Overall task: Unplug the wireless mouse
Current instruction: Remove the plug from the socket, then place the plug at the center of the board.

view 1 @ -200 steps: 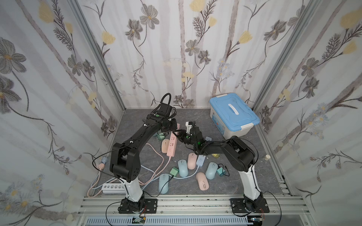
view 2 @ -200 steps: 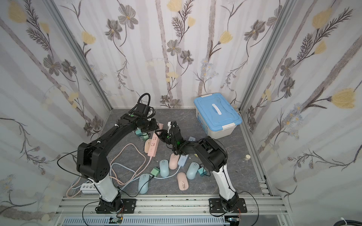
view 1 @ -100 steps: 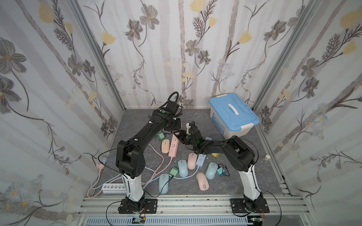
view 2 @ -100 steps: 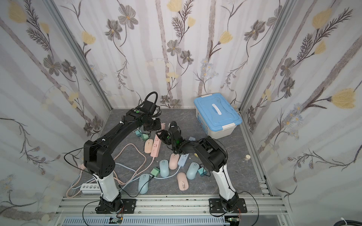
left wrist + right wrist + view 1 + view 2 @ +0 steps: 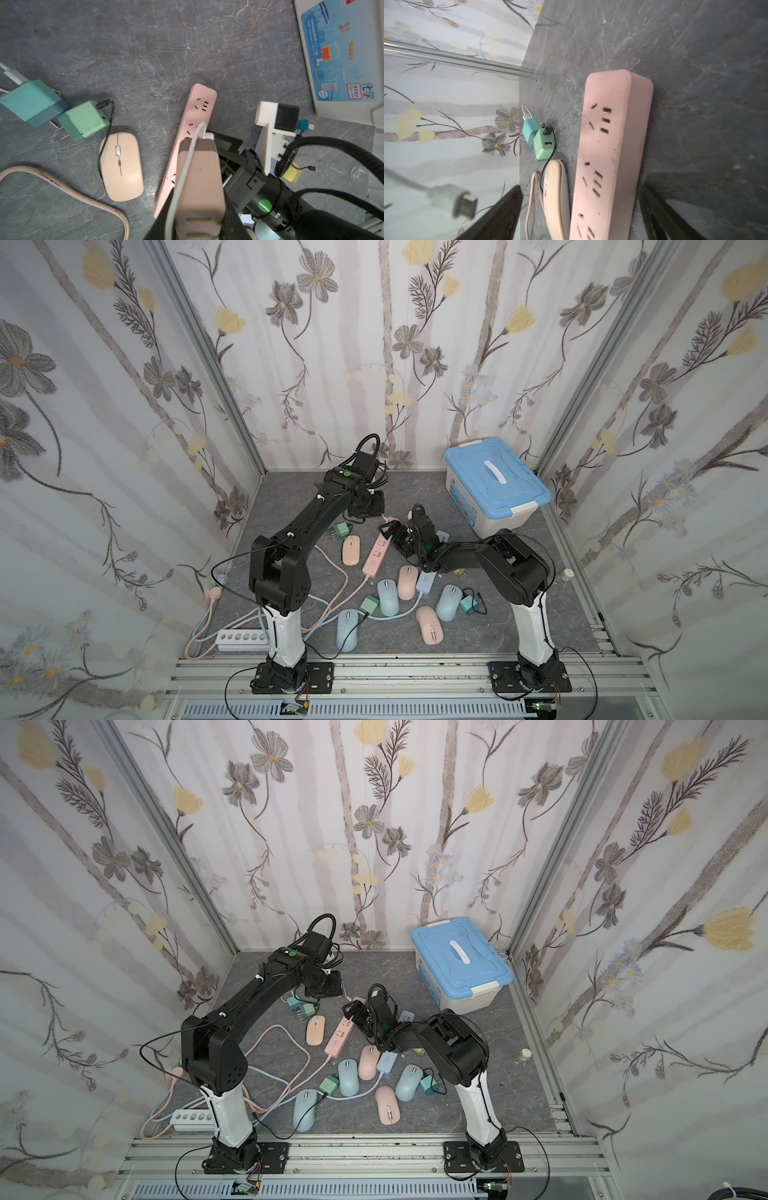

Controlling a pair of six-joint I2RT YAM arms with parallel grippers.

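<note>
Now | L pincer point(image 5: 197, 221) pinching pink charger point(image 5: 200, 172) | R pincer point(image 5: 580, 193) spread astride strip point(image 5: 612, 135) | strip end well off wall point(image 5: 374, 364)

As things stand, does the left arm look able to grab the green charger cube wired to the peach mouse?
Probably not right away: the left claw is shut on a pink charger. The green charger cube lies uncovered close by, beside the peach mouse, so the path itself looks free.

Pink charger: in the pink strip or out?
Out. Jaws of the left gripper hold the pink charger off the pink strip; visible sockets empty.
</note>
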